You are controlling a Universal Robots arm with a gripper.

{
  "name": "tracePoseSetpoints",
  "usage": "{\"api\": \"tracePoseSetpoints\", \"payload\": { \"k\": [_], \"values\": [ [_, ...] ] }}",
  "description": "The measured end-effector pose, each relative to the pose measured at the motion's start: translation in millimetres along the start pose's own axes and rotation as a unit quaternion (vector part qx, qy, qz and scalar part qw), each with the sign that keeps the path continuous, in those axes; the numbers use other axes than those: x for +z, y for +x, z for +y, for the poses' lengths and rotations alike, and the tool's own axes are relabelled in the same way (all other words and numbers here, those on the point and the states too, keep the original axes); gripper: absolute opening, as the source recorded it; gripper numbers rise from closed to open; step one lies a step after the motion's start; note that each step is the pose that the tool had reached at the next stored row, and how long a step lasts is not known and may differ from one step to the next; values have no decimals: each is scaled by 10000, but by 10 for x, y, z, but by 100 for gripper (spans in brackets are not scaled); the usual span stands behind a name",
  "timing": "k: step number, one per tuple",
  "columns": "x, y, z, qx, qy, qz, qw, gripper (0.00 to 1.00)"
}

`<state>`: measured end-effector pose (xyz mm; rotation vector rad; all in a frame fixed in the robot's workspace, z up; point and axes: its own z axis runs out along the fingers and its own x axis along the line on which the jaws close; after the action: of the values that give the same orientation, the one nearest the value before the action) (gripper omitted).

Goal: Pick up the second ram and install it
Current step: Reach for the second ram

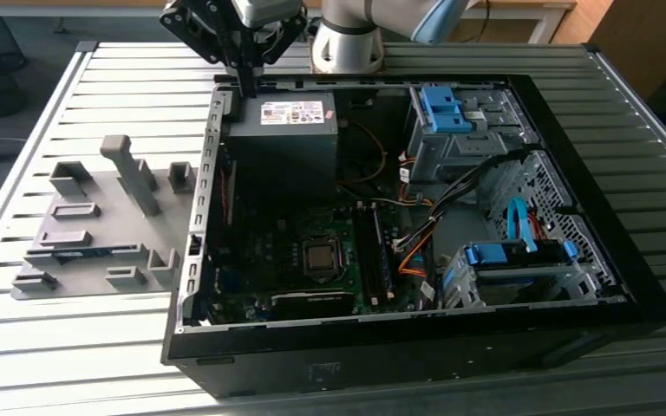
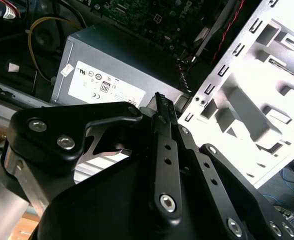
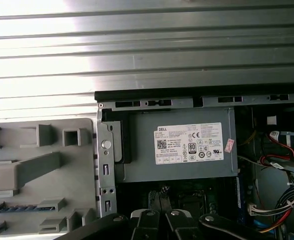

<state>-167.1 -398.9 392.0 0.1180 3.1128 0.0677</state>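
The second ram (image 1: 79, 253) is a thin blue-green stick lying flat in a groove of the grey fixture plate (image 1: 90, 186), on the exterior view's left, outside the computer case. In the first wrist view the ram (image 3: 9, 208) shows as a blue strip low on the fixture (image 3: 62, 150). My gripper (image 1: 246, 87) hangs over the case's rear left corner, above the edge of the grey power supply (image 1: 281, 130). Its black fingers (image 2: 159, 100) point down, pressed together with nothing between them. In the first wrist view the gripper (image 3: 158, 192) is above the power supply's edge.
The open black computer case (image 1: 610, 286) takes up the table's middle. Inside are the motherboard with long black memory slots (image 1: 374, 251), blue drive cages (image 1: 512, 256) and cables. The case's perforated metal wall (image 1: 205, 173) stands between gripper and fixture. Upright grey blocks (image 1: 131, 173) rise from the fixture.
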Motion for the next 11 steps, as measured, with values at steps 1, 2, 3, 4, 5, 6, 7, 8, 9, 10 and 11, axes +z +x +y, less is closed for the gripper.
{"api": "tracePoseSetpoints", "payload": {
  "k": [1, 2, 3, 4, 5, 6, 7, 8, 9, 10, 11],
  "values": [
    [0, 4, 0, 0, 0, 0, 10000, 11],
    [1, 8, -1, 0, 0, 0, 10000, 11],
    [1, 12, -1, 0, 0, 1, 10000, 11],
    [2, 15, -1, 0, 0, 1, 10000, 11],
    [2, 19, -2, 0, 0, 1, 10000, 11],
    [2, 22, -2, 0, 0, 2, 10000, 11],
    [3, 25, -2, 0, 0, 2, 10000, 11],
    [4, 28, -2, 0, 0, 3, 10000, 11],
    [4, 31, -3, 0, 0, 3, 10000, 11],
    [4, 34, -3, 0, 0, 4, 10000, 11],
    [5, 38, -3, 0, 0, 4, 10000, 11]
  ]
}}
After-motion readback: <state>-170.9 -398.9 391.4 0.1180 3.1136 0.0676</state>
